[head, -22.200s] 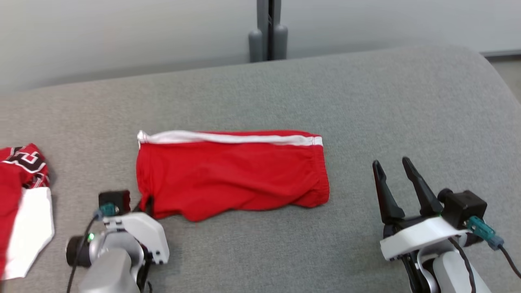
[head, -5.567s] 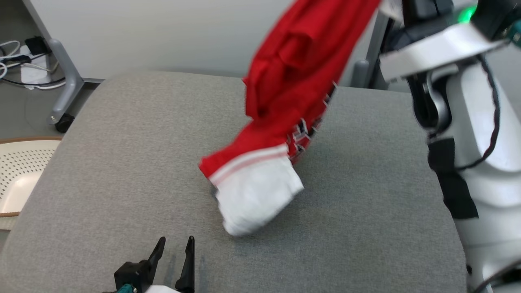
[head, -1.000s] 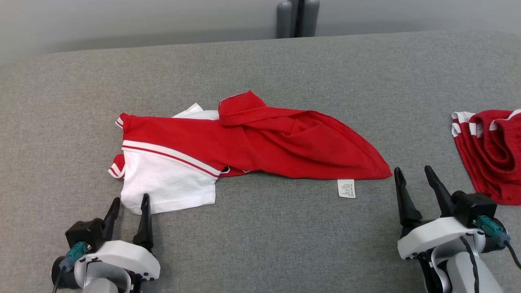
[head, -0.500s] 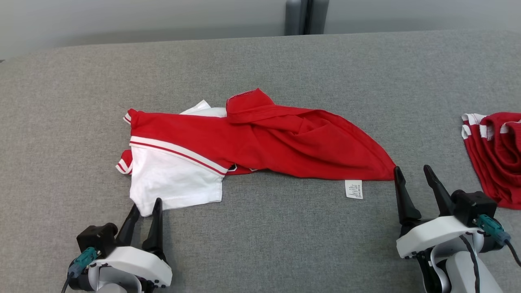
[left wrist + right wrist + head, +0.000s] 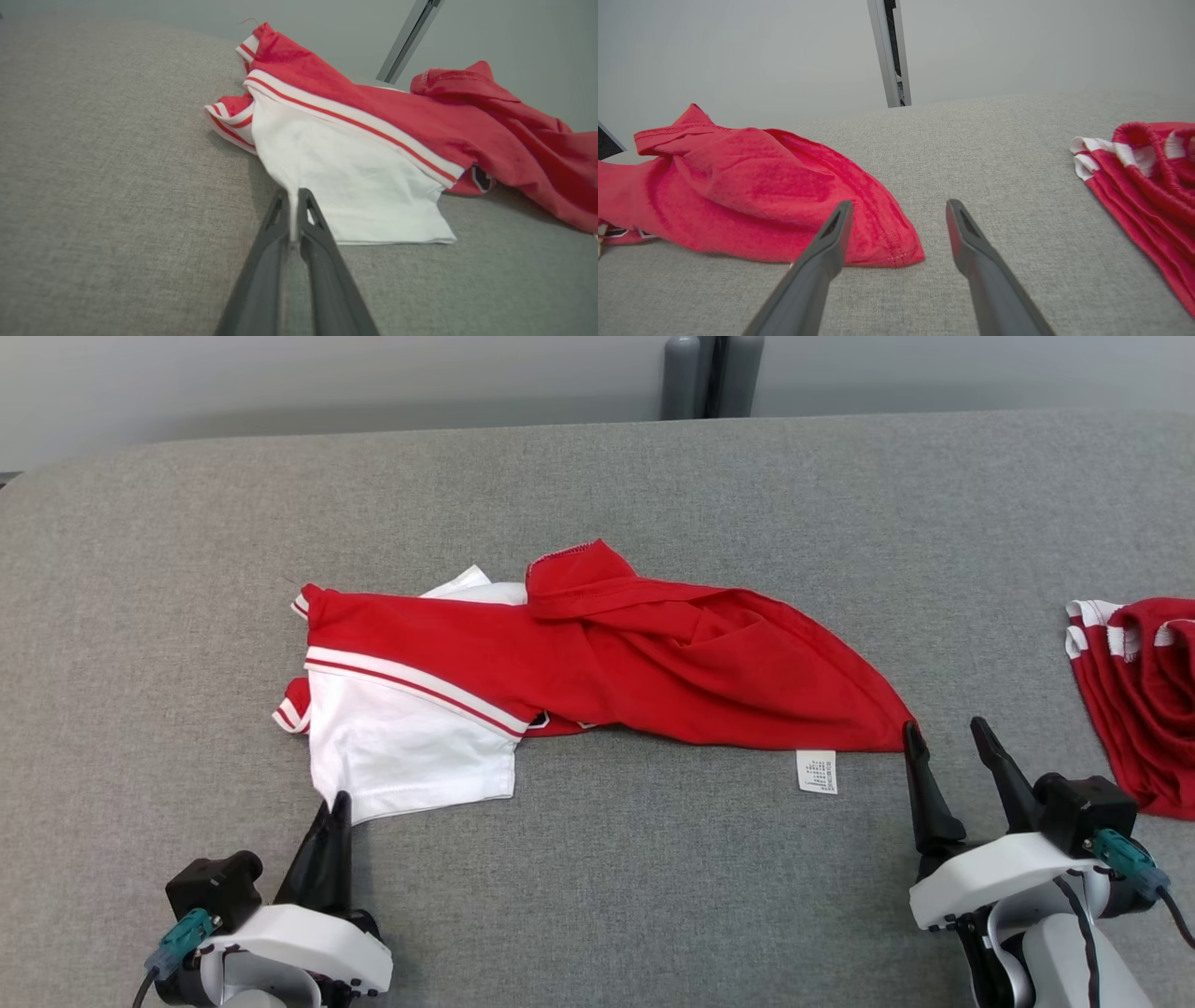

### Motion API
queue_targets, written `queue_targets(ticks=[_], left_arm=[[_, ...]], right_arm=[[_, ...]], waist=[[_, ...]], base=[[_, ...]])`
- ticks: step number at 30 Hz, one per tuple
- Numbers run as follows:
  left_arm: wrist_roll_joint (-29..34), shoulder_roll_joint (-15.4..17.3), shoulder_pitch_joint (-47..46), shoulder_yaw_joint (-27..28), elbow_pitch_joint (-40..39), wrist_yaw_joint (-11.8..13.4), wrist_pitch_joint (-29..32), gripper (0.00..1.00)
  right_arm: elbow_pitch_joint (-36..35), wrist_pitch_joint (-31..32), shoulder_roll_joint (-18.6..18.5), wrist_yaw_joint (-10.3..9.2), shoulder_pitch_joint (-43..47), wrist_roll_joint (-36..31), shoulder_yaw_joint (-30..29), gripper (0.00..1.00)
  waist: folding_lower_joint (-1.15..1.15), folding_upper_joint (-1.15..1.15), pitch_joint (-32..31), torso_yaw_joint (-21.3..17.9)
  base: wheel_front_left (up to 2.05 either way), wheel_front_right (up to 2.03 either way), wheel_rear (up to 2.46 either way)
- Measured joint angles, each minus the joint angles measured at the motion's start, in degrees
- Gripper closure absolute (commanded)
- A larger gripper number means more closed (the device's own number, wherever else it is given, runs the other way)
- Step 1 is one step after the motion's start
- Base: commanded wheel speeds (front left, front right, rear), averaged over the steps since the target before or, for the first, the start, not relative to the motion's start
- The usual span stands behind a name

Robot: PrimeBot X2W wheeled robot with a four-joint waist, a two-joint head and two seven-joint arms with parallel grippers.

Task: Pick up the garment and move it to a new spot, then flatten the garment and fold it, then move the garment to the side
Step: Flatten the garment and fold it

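Note:
The garment is a red shirt with a white sleeve, lying crumpled across the middle of the grey surface. My left gripper is closing on the near corner of that white sleeve; in the left wrist view the white cloth is between the two dark fingers. My right gripper stands open at the garment's red right tip. Its left finger overlaps the hem in the right wrist view, with the red tip partly between the jaws.
A second red garment with white-striped cuffs lies bunched at the right edge, also seen as red cloth in the right wrist view. A white care label sticks out below the shirt's hem. A grey post stands behind the surface.
My left gripper moved forward to the white sleeve's corner and is closing on it. The right gripper stayed open near the red tip. The head view shifted slightly.

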Motion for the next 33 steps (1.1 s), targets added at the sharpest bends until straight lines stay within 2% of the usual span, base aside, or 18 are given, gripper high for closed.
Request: queue_targets(ticks=[1,10,17,18,20,21,28,33], left_arm=[[0.0,-0.1,-0.1,0.2,0.0,0.0,0.0,1.0],[1.2,-0.1,-1.2,0.7,0.2,0.0,0.0,1.0],[1.8,-0.1,-2.1,-0.8,-0.5,0.0,0.0,1.0],[2.0,-0.1,-2.3,-0.9,-0.7,0.0,0.0,1.0],[2.1,0.0,-2.4,-1.0,-0.9,0.0,0.0,1.0],[2.2,-0.1,-2.4,-1.1,-1.0,0.0,0.0,1.0],[2.1,-0.1,-2.6,-1.7,-3.1,0.0,0.0,1.0],[1.7,0.0,-2.3,-0.3,-8.9,0.0,0.0,1.0]], right_arm=[[0.1,0.0,0.0,0.0,0.0,-0.1,-0.1,0.0],[5.4,0.0,0.0,-0.01,-1.9,-1.2,-0.4,0.0],[10.7,0.0,0.0,0.0,-5.9,-1.1,-0.4,0.0],[11.5,0.0,0.0,0.0,-6.0,-1.1,-0.3,0.13],[13.0,-0.1,0.0,0.0,-6.8,-1.2,-0.4,0.85],[13.5,-0.1,-0.1,0.0,-7.2,-1.2,-0.5,1.0],[14.2,-0.1,0.0,0.01,-7.3,3.0,-0.4,1.0],[8.3,0.0,0.0,0.0,-6.2,7.6,0.1,1.0]], waist=[[0.0,0.0,0.1,0.0],[0.0,0.0,1.5,0.2],[0.0,0.0,3.1,1.6],[0.0,0.0,3.2,1.8],[0.0,0.0,3.4,2.1],[0.0,0.0,3.5,2.2],[0.0,0.0,2.5,2.6],[0.0,0.0,-0.5,2.2]], base=[[0.0,0.0,0.0],[0.0,0.0,0.0],[0.0,0.0,0.0],[0.0,0.0,0.0],[0.0,0.0,0.0],[0.0,0.0,0.0],[0.0,0.0,0.0],[0.0,0.0,0.0]])
